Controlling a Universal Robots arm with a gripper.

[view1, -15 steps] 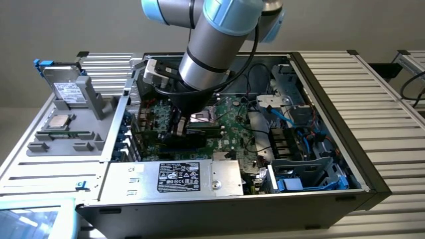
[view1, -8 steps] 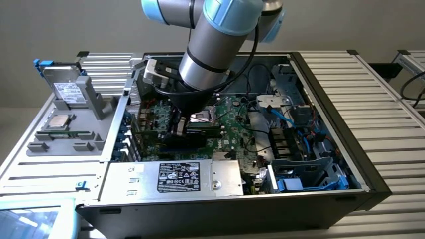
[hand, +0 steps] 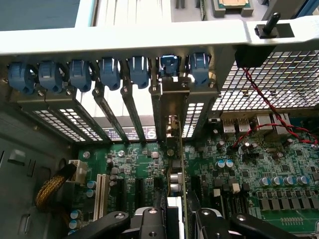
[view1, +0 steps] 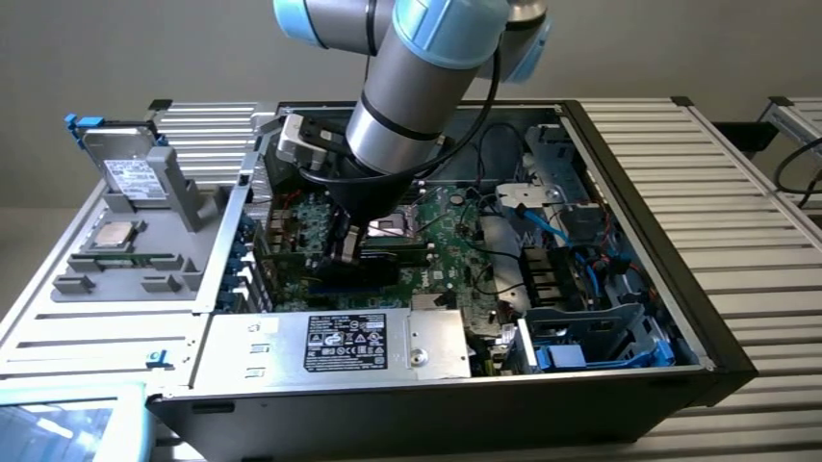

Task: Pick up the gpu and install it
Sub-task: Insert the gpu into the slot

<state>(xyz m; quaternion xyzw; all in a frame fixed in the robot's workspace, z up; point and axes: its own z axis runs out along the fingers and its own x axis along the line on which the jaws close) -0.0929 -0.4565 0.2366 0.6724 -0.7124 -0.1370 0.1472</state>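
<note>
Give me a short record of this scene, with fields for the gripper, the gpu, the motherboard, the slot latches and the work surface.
gripper: down inside the open computer case, jaws closed on the upper edge of the gpu
gpu: standing on edge, upright over the motherboard, its metal bracket at the rear slot wall
motherboard: green, lying flat in the case
slot latches: blue, in a row along the rear wall
power supply: grey box with a label, at the near side
</note>
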